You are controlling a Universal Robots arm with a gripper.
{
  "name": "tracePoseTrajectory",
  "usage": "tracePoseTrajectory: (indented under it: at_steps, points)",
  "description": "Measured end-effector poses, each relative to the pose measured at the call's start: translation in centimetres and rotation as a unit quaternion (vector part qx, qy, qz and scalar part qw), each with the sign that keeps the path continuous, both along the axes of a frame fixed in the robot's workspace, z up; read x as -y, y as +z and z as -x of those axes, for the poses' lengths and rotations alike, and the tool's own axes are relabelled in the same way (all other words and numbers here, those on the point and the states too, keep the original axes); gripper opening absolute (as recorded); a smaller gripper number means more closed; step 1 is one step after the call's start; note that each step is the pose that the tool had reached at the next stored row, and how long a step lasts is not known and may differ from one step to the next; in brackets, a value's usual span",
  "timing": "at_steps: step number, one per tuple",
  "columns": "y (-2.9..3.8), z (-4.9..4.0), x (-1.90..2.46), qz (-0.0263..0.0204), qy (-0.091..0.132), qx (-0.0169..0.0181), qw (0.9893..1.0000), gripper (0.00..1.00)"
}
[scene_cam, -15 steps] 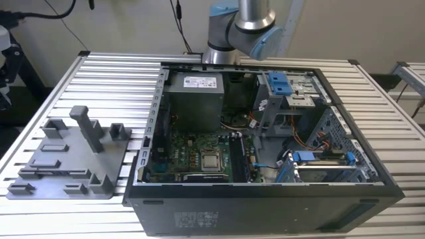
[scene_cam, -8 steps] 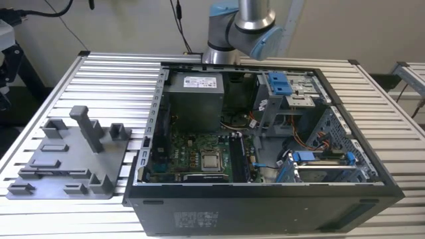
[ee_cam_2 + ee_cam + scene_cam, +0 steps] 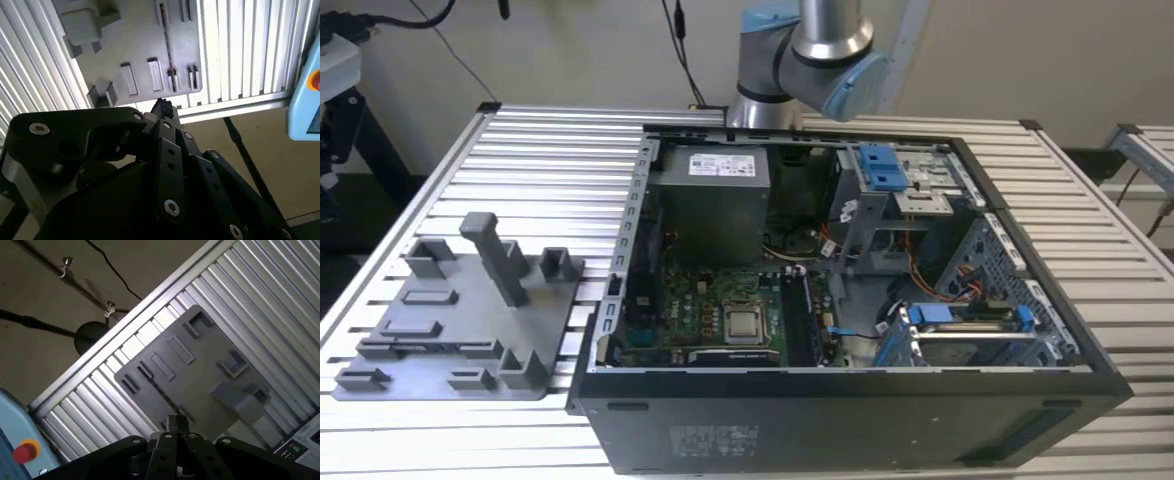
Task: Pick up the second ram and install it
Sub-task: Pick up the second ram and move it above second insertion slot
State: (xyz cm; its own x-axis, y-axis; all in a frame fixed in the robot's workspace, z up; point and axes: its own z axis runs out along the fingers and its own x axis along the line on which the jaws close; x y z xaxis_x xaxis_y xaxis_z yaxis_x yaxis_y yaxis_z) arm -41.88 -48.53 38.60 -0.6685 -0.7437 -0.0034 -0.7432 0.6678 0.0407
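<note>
Both wrist views: looking down past gripper [image 3: 162, 106] onto grey tray [image 3: 140, 42], well above it. Fingertips [image 3: 172, 424] pinched together, clenched. Tray lying on slatted table [image 3: 534, 150], at exterior view's left of open computer case [image 3: 854, 420]. Inside, on green board [image 3: 680, 300], dark narrow strips [image 3: 798, 315] standing in slots just beside processor [image 3: 744, 325], toward exterior view's right. Cannot tell which strip is second ram. Arm [image 3: 807, 60] up behind case, at far edge of table.
</note>
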Motion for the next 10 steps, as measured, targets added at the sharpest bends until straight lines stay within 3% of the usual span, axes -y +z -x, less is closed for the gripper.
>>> tracePoseTrajectory:
  at_steps: [5, 10]
  points:
    - [0.0, 0.0, 0.0, 0.001, 0.041, 0.0, 0.9992, 0.11]
    - [0.01, 0.0, 0.0, 0.0016, 0.081, 0.0, 0.9967, 0.11]
